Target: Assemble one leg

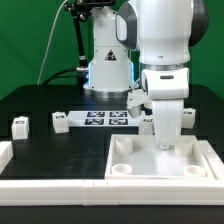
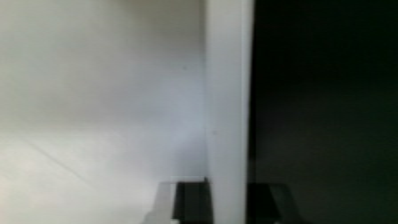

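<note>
White tabletop is filling the near corner on the exterior view's right, and I am seeing its raised rim running close along the table's front edge. I am holding the gripper low over the back part of that tabletop, with the fingertips at or just above its surface. The fingers are nearly closed, most likely pinching something, but what it is I cannot tell (the wrist view is giving me only a blurred white face, a pale upright edge and darkness beside it). One leg is standing free on the black table toward the exterior view's left. A second leg is sitting near it, just beside the end of the marker board. Open black surface is lying between those legs and the tabletop's rim.
</note>
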`<action>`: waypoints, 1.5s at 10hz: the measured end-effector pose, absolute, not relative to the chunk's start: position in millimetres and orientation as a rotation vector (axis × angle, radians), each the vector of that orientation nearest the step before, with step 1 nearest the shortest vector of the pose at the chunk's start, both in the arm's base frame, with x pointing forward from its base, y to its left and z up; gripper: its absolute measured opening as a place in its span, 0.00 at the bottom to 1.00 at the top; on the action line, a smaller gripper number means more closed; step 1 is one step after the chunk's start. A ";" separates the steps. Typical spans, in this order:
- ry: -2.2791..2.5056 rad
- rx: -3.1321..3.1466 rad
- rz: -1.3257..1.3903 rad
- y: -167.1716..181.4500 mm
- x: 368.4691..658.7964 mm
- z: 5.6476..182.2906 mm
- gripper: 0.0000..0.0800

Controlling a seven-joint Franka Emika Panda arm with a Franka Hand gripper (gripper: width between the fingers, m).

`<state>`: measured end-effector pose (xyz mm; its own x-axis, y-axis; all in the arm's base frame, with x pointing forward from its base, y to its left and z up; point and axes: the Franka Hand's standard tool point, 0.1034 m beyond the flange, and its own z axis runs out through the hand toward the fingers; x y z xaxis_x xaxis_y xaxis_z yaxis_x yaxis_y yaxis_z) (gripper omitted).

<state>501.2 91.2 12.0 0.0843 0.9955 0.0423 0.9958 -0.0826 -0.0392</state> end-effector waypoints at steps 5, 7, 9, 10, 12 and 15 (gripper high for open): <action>-2.086 -2.271 -0.007 90.7 501.2 11.9 0.78; -2.086 -2.271 -0.007 90.5 501.2 11.9 0.80; -2.086 -2.271 -0.007 90.4 501.2 11.9 0.81; -2.085 -2.274 -0.008 90.4 501.2 12.4 0.81; -2.044 -2.328 -0.009 91.5 491.1 26.4 0.81; -1.982 -2.395 0.019 97.2 471.0 44.1 0.81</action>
